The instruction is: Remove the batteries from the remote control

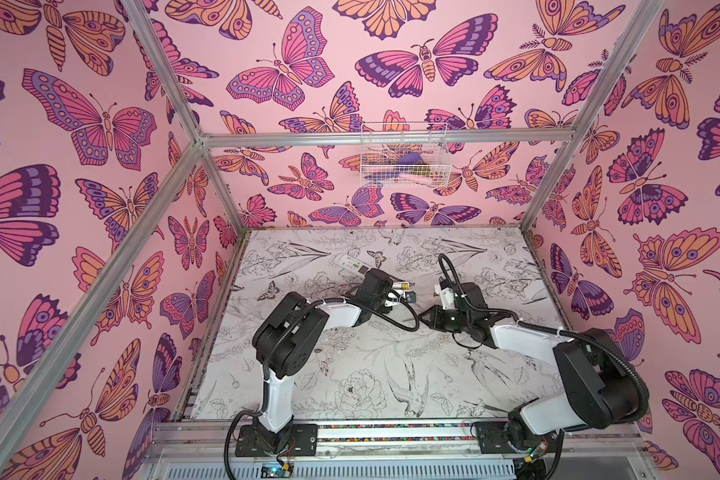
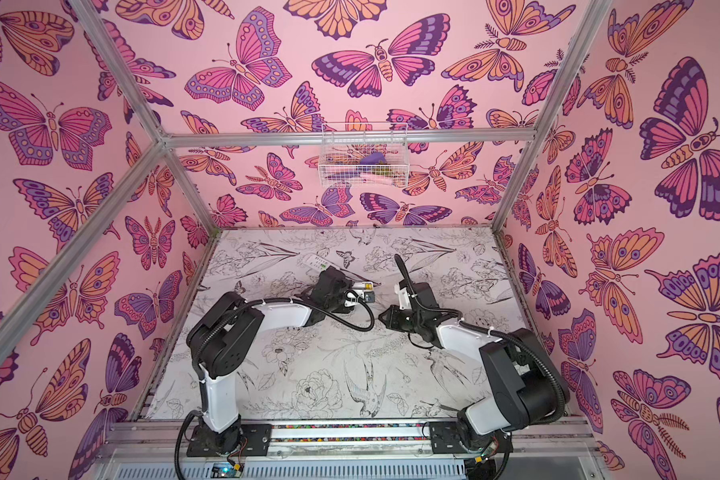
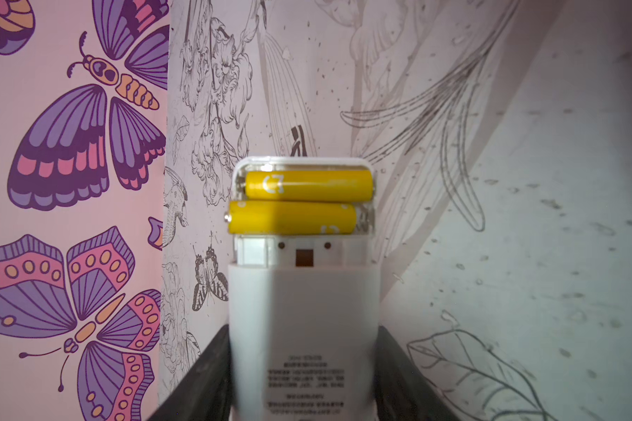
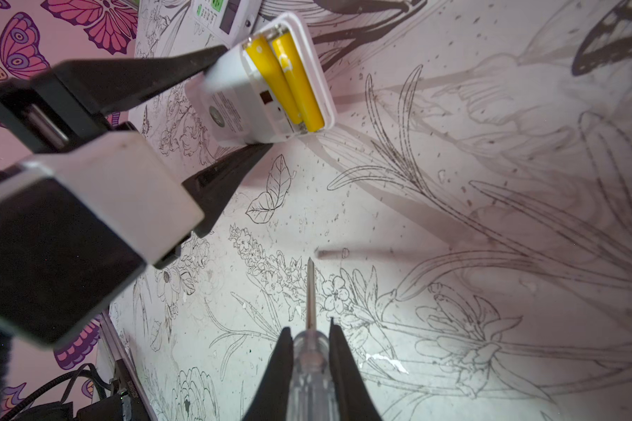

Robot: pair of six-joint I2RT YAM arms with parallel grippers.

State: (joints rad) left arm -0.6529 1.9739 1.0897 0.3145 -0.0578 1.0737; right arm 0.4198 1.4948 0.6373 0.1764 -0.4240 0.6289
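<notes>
Batteries (image 3: 300, 202) in remote (image 3: 303, 299) sit beyond left claw (image 3: 303, 335).

High at the cell's front, both top views look steeply down over the whole table (image 1: 350, 365); the two wrist cameras, close above it, share the remote (image 4: 234, 105).

The left gripper (image 3: 303, 330) clamps a white remote control (image 3: 301, 310) between its black fingers (image 3: 205, 379), back side up, its blurred printed label (image 3: 305, 382) close to the camera. The battery compartment at the remote's far end is uncovered, and two yellow batteries (image 3: 309, 185) lie in it side by side, touching. The one nearer the gripper (image 3: 292, 217) sits offset, its tip past the remote's edge. Behind are the flower-sketch table cover (image 3: 508, 218) and the pink butterfly wall (image 3: 70, 182).
</notes>
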